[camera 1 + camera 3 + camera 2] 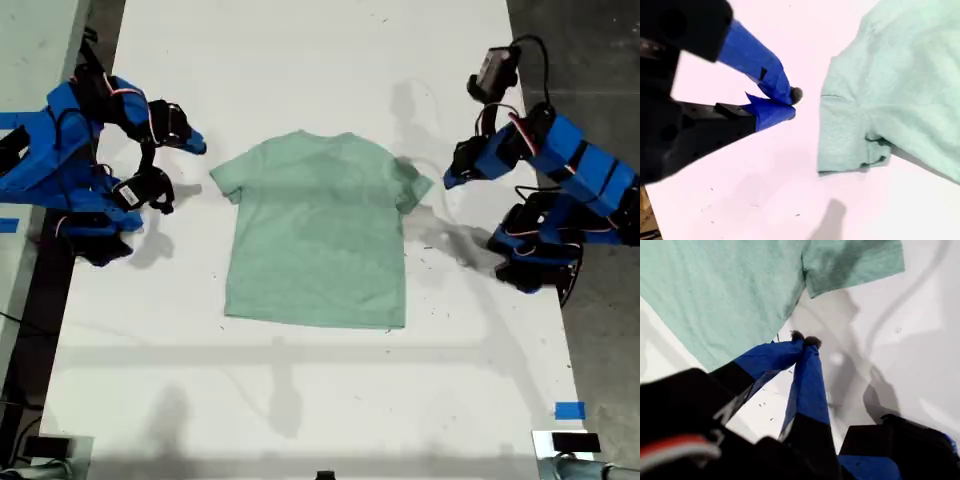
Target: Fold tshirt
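The pale mint-green tshirt (318, 235) lies flat and spread out on the white table (300, 400), collar toward the far edge. My first gripper (448, 182) is on the exterior view's right, shut and holding nothing, just off the sleeve on that side. In the first wrist view its tips (805, 340) hover over bare table beside the tshirt (725, 295). At the exterior view's left, my second gripper (198, 147) is shut on nothing, a short way from the other sleeve. The second wrist view shows its tips (792, 102) apart from the tshirt (900, 85).
Both blue arm bases stand at the table's side edges in the exterior view. A blue tape mark (569, 410) sits near the front corner at the exterior view's right. Dark floor (600, 40) lies beyond the table on that side.
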You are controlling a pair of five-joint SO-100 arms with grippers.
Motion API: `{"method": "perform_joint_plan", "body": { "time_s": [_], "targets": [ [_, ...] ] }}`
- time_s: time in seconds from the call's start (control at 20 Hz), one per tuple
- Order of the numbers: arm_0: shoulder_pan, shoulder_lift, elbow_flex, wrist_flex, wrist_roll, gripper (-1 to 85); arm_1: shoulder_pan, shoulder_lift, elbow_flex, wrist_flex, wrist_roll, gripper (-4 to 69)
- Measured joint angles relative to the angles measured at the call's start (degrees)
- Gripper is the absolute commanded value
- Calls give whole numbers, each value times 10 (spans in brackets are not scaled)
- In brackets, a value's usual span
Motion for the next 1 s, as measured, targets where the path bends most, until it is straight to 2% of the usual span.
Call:
{"method": "perform_joint_plan", "body": {
  "time_s": [0.05, 0.25, 0.3, 0.4, 0.5, 0.55, 0.75, 1.0],
  "targets": [
    [-21, -25, -25, 4, 23, 7, 16, -19, -21, 1, -22, 30],
    [-57, -77, -57, 5, 58, 28, 62, -104, -97, 1, -101, 279],
    [-57, -83, -57, 5, 58, 29, 67, -120, -109, 1, -112, 323],
    [-57, -92, -57, 5, 60, 32, 74, -149, -132, 1, -138, 312],
    [-61, -93, -58, 5, 61, 81, 83, -168, -136, 1, -163, 307],
    [-64, -97, -58, 5, 62, 69, 91, -169, -130, -11, -178, 302],
    [-73, -114, -58, 5, 66, 68, 142, -191, -12, -128, -238, 299],
    [-74, -136, -58, -16, 67, 51, 163, -273, 79, -266, -277, 285]
  ]
}}
